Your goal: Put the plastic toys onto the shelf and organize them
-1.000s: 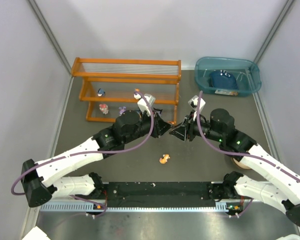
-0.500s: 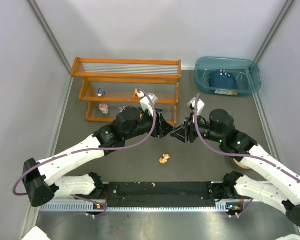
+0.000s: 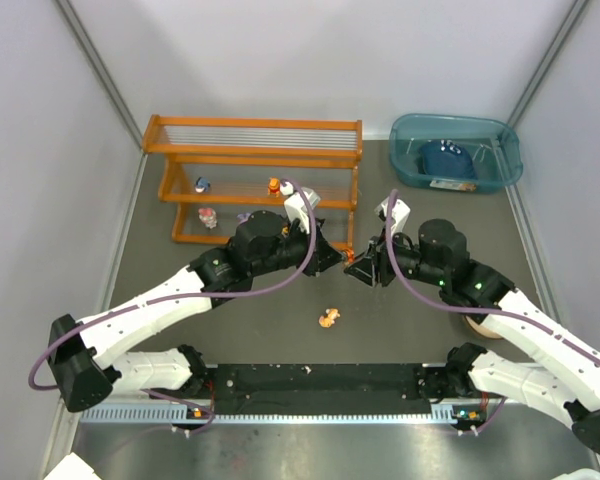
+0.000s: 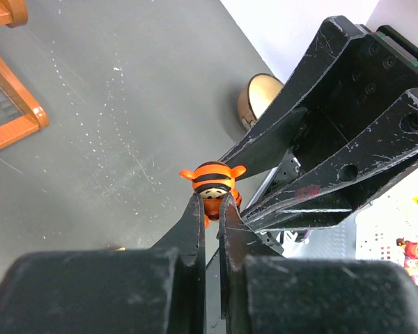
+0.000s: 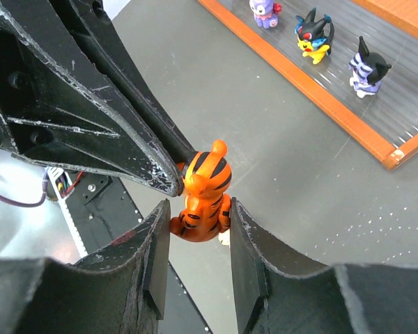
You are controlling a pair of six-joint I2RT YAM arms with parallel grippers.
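1. Locate shelf (image 3: pixel 250 150) at far left of table (image 3: pixel 280 320). Count at least seven toys (image 3: pixel 208 216) on tiers below the top; no toy seen on top tier.
2. Check left gripper (image 4: pixel 212 202) at table centre, just right of shelf end: jaws together, tips touching tiger (image 5: pixel 205 184). Pinch on it not confirmable.
3. Check right gripper (image 5: pixel 198 209), nose to nose with left: jaws clamped on tiger's flanks, toy held off the table.
4. Note loose toy (image 3: pixel 328 319) lying on table, on the near side of both grippers, not yet picked up.
5. Note bin (image 3: pixel 500 135) at far right corner; treat as no target.
6. Judge task partly done: at least seven shelved, one between the grippers, one loose. Assume further toys possible but not visible.
7. Mind shelf's right post, close to left wrist; swing wide of it.
8. Use bare rod lengths right of the shelved toys, plus the whole top tier.
9. Separate grippers before any sweep, then route through open table in front of shelf.
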